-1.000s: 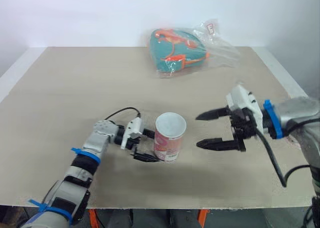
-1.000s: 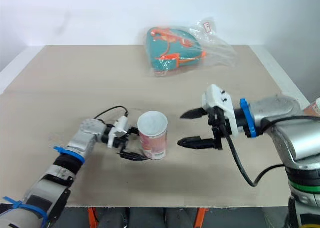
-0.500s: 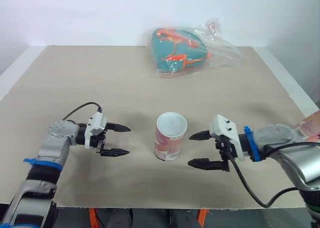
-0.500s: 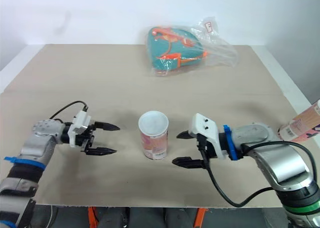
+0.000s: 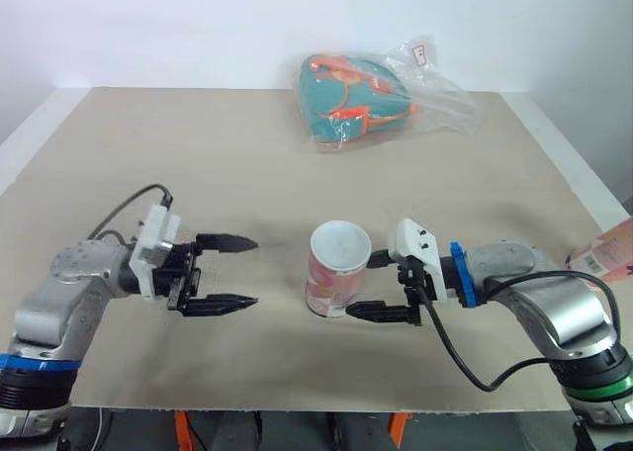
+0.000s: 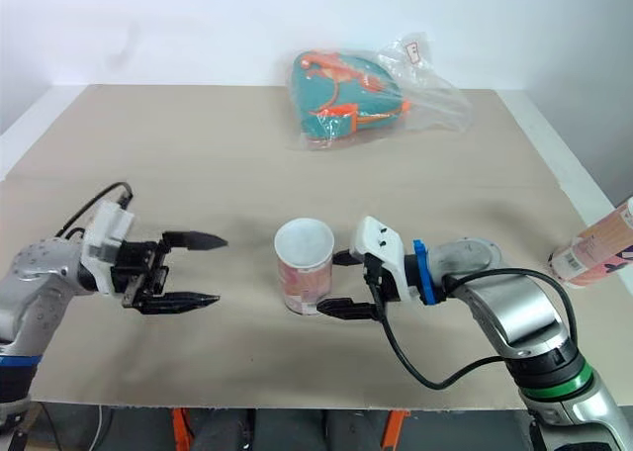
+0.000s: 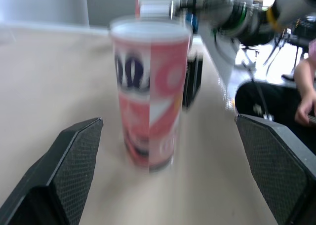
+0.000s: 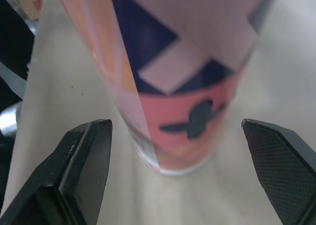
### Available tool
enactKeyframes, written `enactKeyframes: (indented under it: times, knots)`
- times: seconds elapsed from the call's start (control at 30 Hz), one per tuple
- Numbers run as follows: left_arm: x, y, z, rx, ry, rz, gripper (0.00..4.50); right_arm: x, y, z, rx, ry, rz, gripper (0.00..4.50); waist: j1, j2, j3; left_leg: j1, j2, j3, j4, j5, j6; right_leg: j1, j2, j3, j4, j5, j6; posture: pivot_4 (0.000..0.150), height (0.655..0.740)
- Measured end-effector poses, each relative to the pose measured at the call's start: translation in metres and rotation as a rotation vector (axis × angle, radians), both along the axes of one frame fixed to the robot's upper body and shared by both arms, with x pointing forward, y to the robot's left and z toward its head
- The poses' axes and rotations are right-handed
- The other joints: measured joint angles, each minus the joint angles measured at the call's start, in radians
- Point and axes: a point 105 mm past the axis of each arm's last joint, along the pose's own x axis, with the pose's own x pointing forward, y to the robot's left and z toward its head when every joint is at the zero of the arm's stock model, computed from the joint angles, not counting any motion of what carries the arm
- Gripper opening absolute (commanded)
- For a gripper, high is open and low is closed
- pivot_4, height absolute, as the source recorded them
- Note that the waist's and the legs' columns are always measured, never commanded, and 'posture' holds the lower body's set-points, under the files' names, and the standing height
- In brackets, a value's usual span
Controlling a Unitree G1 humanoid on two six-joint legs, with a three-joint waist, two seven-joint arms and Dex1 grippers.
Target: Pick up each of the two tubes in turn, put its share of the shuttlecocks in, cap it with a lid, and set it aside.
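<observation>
Pink-and-white cardboard, that's the tube, standing upright near the front middle of the table. Its long axis is vertical and its pale round top faces the ceiling. Lid or open mouth? Can't call it from the head camera.

The right gripper is close in from the robot's right with its black fingers spread, one reaching along the near side of the tube's base and the other at the far side. Nothing clamped. The left gripper sits well apart on the other side, fingers parted too, tips aimed at the tube across bare table. So the right arm is plainly the nearer one.

Far back lies a plastic bag with something teal and orange inside. A second pink tube shows tilted by the table's right edge.

Over to the left wrist: the tube is dead ahead and upright, a clear gap off. The two fingers are wide either side of the line to it. A person's hand is in the background.

Right wrist next: the tube stands between the fingers, base on the table, daylight on both sides. Bracketed, not gripped.

My read is that the tube lies straight ahead along those fingers, so the pick-up calls for a squeeze across its upright axis.
</observation>
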Motion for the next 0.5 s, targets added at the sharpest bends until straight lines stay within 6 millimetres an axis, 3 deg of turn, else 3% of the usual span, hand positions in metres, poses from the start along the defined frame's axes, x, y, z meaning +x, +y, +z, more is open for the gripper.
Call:
enactKeyframes:
  times: [0.13, 0.43, 0.5]
  knots:
    - [-0.007, 0.001, 0.006, 0.025, 0.014, -0.005, 4.46, 0.006, 0.006, 0.003, 0.038, 0.006, 0.004, 4.50, 0.000, -0.001, 0.001, 0.000, 0.000, 0.000, 0.000, 0.000, 0.000, 0.000, 0.000, 0.000, 0.000, 0.000, 0.000, 0.150, 0.7400]
    - [-0.008, 0.004, -0.004, 0.090, 0.027, 0.011, 4.46, 0.012, 0.021, 0.006, 0.090, 0.017, 0.045, 4.50, 0.000, -0.002, 0.002, 0.000, 0.000, 0.000, 0.000, 0.000, 0.000, 0.000, 0.000, 0.000, 0.000, 0.001, -0.001, 0.150, 0.7400]
    - [-0.008, 0.003, -0.006, 0.101, 0.022, 0.010, 4.50, 0.011, 0.022, 0.004, 0.094, 0.026, 0.051, 3.99, 0.000, -0.002, 0.002, 0.000, 0.000, 0.000, 0.000, 0.000, 0.000, 0.000, 0.000, 0.000, 0.000, 0.001, -0.001, 0.150, 0.7400]
